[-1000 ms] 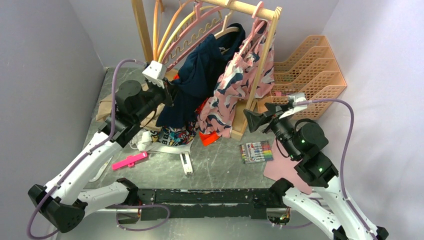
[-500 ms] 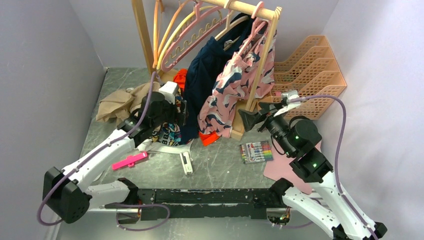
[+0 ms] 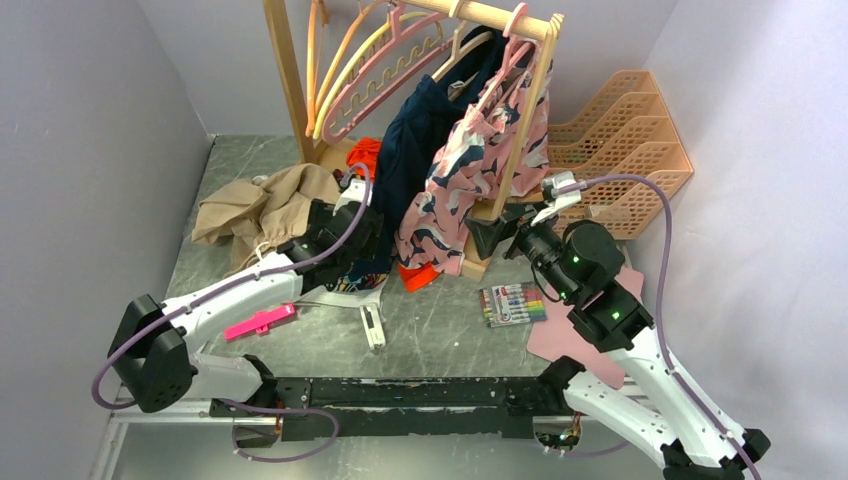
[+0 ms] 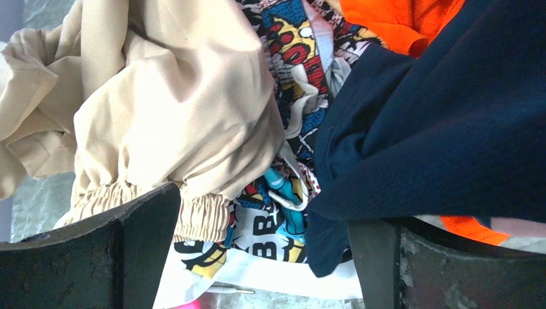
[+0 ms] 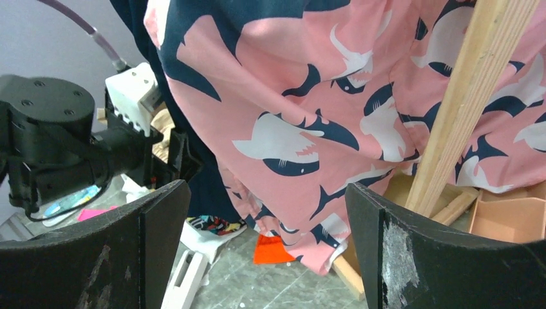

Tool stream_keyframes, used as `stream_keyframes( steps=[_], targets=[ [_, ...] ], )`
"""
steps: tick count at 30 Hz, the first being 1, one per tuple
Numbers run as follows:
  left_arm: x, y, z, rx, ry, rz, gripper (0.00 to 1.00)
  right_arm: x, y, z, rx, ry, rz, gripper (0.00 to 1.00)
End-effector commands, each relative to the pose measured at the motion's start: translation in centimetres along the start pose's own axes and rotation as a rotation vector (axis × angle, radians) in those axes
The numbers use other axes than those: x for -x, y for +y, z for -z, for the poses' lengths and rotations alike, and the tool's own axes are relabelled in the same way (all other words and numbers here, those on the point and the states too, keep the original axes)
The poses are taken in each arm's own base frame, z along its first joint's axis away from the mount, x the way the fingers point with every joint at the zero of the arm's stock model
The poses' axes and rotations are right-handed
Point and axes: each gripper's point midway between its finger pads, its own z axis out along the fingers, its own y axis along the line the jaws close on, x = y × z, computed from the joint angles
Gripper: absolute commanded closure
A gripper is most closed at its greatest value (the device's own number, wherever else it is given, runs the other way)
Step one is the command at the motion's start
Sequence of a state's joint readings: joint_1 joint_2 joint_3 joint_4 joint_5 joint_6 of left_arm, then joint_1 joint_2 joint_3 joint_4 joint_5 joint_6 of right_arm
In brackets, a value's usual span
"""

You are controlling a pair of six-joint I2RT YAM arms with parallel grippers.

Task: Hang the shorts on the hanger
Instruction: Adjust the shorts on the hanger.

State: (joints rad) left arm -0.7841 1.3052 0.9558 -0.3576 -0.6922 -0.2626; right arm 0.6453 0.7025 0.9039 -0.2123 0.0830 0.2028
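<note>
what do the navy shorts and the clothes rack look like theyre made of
Navy shorts: soft, matte woven fabric, possibly cotton, though the look leaves that open. Fine weave lines and limp folds show. Clothes rack: pale wood that looks unvarnished, with grain running along its post.

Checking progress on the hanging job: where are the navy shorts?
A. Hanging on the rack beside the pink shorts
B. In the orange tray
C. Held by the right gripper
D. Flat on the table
A: the navy shorts hang down from the top of the rack, right beside the pink shorts.
</note>
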Motion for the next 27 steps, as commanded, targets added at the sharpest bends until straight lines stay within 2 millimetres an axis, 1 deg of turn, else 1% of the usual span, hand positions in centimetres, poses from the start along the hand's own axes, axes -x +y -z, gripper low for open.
stream_keyframes(
  steps=[1,6,10,12,16,20,27],
  targets=[
    [0.5,1.3,0.4,0.108,-0.040,-0.002,0.01,1.7,-0.5,0.2,-0.031,-0.071,-0.015,0.05],
    [-1.2,0.7,0.1,0.096,-0.027,-0.060,0.01,1.5,-2.2,0.0,-0.126,-0.099,-0.028,0.05],
    [-1.6,-1.1,0.6,0.067,-0.029,-0.111,0.01,1.6,-3.4,0.2,-0.189,-0.152,-0.057,0.05],
    [-1.9,-1.6,0.6,0.060,-0.025,-0.126,0.01,1.5,-3.7,0.0,-0.204,-0.152,-0.061,0.04],
    [-1.7,-2.0,0.6,0.041,-0.032,-0.116,0.01,0.9,-3.2,-1.1,-0.185,-0.120,-0.068,0.04],
    [-1.4,-2.0,0.7,0.041,-0.042,-0.115,0.01,0.3,-3.0,-1.8,-0.177,-0.095,-0.066,0.05],
    [-1.5,-2.1,0.6,0.035,-0.033,-0.125,0.01,-0.4,-3.3,-2.1,-0.185,-0.084,-0.065,0.04]
  ],
)
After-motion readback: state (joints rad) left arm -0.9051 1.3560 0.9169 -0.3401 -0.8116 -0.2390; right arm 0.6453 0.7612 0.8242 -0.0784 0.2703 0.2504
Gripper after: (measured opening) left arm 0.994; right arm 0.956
